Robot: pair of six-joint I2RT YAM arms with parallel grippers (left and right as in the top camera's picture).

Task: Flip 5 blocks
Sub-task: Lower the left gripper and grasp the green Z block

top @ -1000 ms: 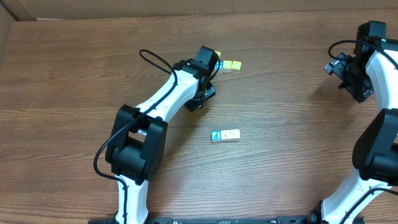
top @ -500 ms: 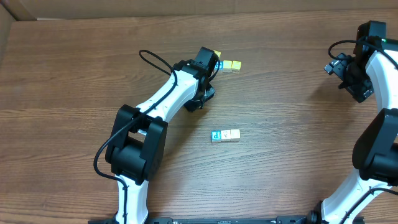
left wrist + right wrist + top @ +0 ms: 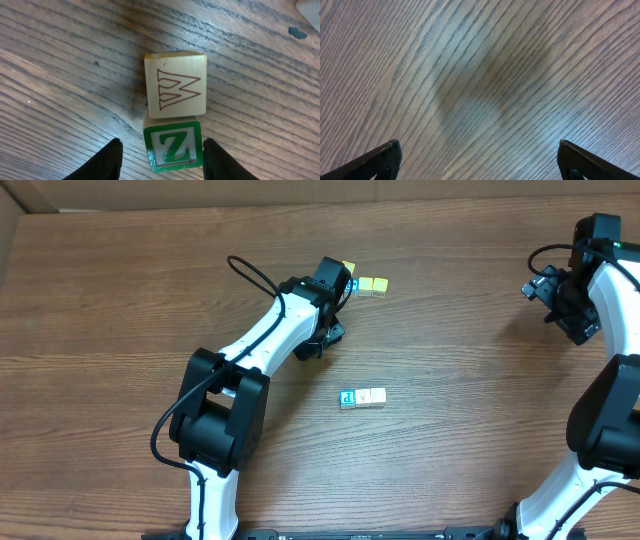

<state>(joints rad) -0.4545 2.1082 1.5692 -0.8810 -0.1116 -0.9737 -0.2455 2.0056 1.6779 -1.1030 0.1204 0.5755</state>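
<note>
Left pincer [image 3: 160, 159], jaws parted, straddles the green "Z" block [image 3: 173, 146], which rests on the desk [image 3: 60, 60] and touches a cream block [image 3: 175, 85] bearing a brown zigzag mark. Blue "P" block [image 3: 348, 397] and whitish block [image 3: 373, 395] lie side by side at mid-desk. Right pincer [image 3: 477, 157], jaws spread wide and holding nothing, hangs over the desk.

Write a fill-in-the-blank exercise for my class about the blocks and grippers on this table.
1. The green-faced block between the fingers of the left gripper shows the letter ____.
2. At mid-table, a cream block sits against the P block, whose face is coloured ____.
3. The right gripper hangs ____ over the bare table.
Missing words: Z; blue; open.
</note>
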